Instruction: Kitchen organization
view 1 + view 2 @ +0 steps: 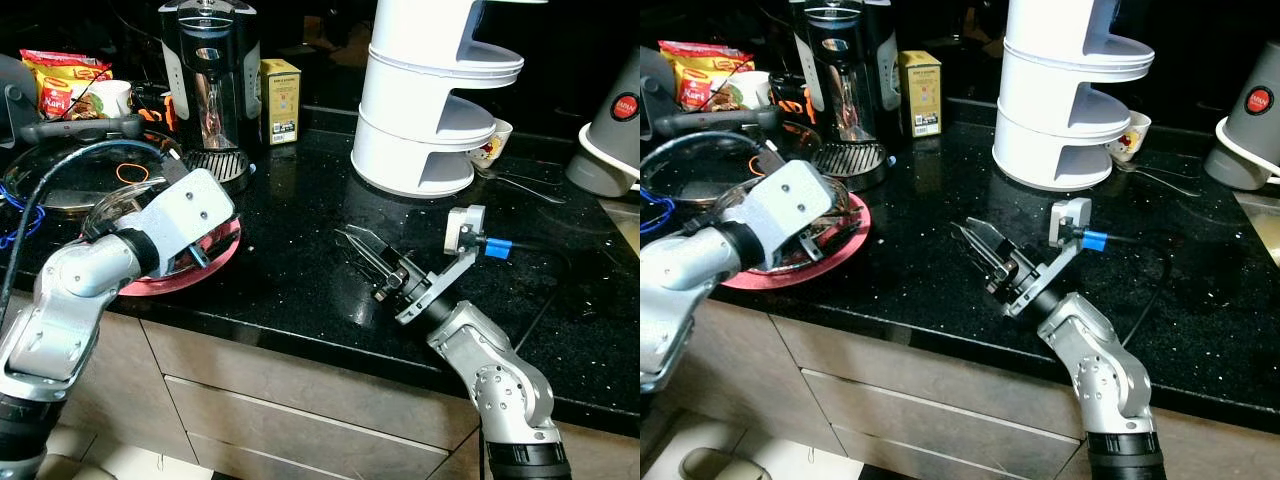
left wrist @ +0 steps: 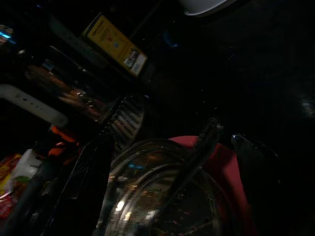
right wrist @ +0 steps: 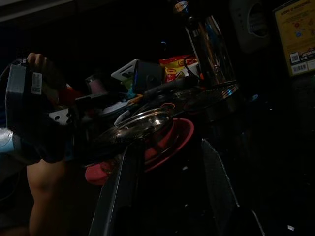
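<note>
Glass lid point(image 1: 150, 215) under left pincer point(image 2: 224, 140); right pincer point(image 1: 362, 250) low over countertop point(image 1: 290, 270), parted.

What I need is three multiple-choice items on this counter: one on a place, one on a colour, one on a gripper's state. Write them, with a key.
1. Where does the yellow box stand?
A. Beside the coffee maker
B. On a plate
C. In the white tiered stand

2. What colour is the plate under the glass lid, where the left gripper is?
A. Blue
B. Red
C. Green

3. What state is the right gripper in?
A. Shut on a spoon
B. Shut on a cup
C. Open, holding nothing

Key: 1 A, the box stands right next to the machine at the back of the counter. 2 B, a red rim shows around the lid. 3 C, its fingers are spread above bare counter.
</note>
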Controlling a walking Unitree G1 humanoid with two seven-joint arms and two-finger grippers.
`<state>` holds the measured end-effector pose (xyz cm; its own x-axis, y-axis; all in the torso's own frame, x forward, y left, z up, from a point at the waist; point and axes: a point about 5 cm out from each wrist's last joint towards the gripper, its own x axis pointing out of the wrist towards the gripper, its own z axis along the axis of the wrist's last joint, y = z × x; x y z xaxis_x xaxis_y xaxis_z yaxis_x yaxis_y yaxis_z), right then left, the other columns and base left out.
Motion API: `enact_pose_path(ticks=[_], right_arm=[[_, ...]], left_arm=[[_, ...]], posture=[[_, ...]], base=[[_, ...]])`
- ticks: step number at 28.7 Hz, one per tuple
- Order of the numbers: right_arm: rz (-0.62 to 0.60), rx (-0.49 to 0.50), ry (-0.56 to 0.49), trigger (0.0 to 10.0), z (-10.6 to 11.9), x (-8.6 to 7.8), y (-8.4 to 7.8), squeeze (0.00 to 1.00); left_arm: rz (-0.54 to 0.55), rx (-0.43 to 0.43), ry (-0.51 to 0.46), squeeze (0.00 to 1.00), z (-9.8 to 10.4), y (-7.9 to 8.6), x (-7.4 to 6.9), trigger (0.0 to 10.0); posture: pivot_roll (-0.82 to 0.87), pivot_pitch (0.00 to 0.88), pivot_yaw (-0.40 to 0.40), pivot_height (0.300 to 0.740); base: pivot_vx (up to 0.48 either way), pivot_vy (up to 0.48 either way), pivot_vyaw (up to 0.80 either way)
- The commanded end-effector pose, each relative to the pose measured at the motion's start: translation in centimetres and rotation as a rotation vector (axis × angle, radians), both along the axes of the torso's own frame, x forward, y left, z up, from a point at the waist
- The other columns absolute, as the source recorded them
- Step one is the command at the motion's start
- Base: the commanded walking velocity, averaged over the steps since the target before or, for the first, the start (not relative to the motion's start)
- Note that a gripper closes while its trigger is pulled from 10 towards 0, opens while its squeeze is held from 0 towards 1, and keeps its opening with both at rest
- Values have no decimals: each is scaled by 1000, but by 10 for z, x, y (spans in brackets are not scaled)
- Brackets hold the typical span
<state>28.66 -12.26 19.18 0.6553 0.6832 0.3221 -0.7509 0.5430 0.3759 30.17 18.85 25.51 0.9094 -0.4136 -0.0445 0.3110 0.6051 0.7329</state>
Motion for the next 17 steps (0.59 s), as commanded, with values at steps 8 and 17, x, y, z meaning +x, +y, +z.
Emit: enact_pose_path(ticks=[8, 17], right_arm=[[-15, -19, -2, 10000, 2, -2, -3, 0], [-29, -35, 7, 10000, 2, -6, -5, 0]], left_arm=[[67, 93, -38, 0, -3, 6, 16, 10000], [24, 45, -33, 0, -7, -13, 31, 10000]], posture=[[-23, 0, -60, 740], [-48, 0, -50, 740]], base=[[0, 0, 0], [0, 0, 0]])
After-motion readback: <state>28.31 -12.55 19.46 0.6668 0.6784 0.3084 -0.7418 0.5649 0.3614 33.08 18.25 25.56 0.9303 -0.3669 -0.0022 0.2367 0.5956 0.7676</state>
